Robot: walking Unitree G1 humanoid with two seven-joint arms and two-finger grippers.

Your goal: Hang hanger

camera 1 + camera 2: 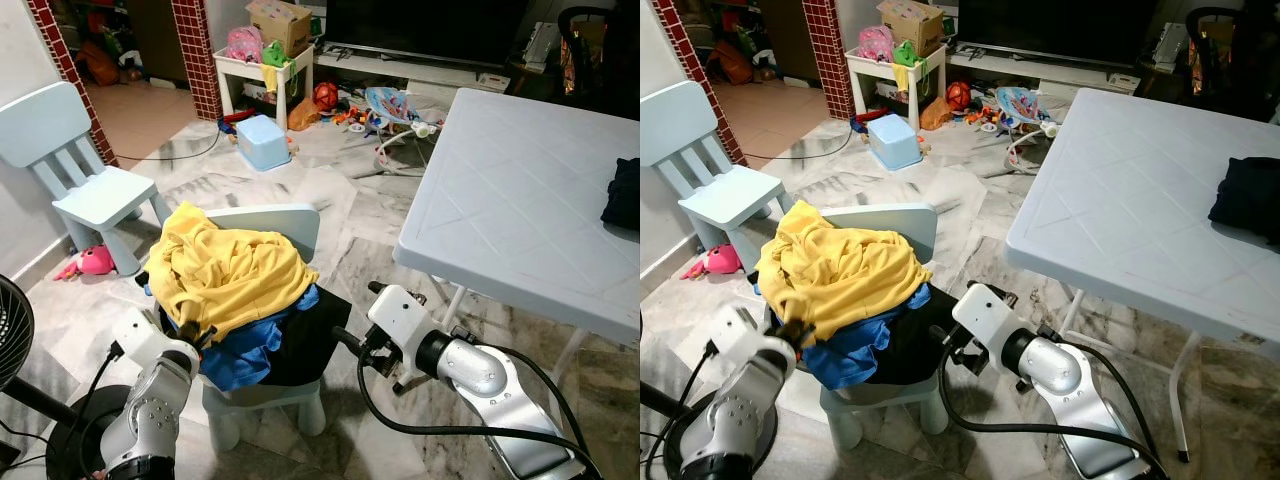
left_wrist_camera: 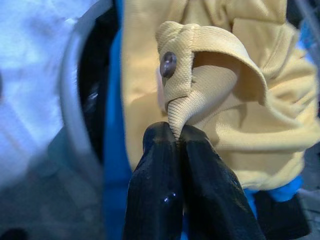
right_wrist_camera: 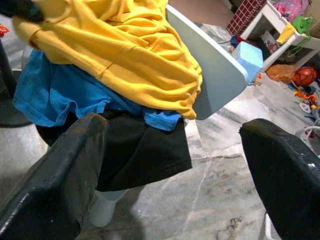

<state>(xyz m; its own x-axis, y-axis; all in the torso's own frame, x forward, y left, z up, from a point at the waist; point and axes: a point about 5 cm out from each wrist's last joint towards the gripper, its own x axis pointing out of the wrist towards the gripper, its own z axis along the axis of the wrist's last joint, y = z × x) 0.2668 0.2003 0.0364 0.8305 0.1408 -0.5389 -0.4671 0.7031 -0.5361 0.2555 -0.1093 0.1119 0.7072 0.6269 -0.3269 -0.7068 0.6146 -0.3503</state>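
From the head views, a small pale chair (image 1: 280,225) carries a heap of clothes: a yellow shirt (image 1: 225,270) on top, a blue garment (image 1: 245,355) and a black one (image 1: 310,340) beneath. A white desk (image 1: 520,200) stands at 2 o'clock.

Left wrist view: the left gripper (image 2: 177,142) is pressed together, pinching a fold of the yellow shirt.

Right wrist view: the right gripper (image 3: 172,150) is spread wide, facing the heap without touching it.
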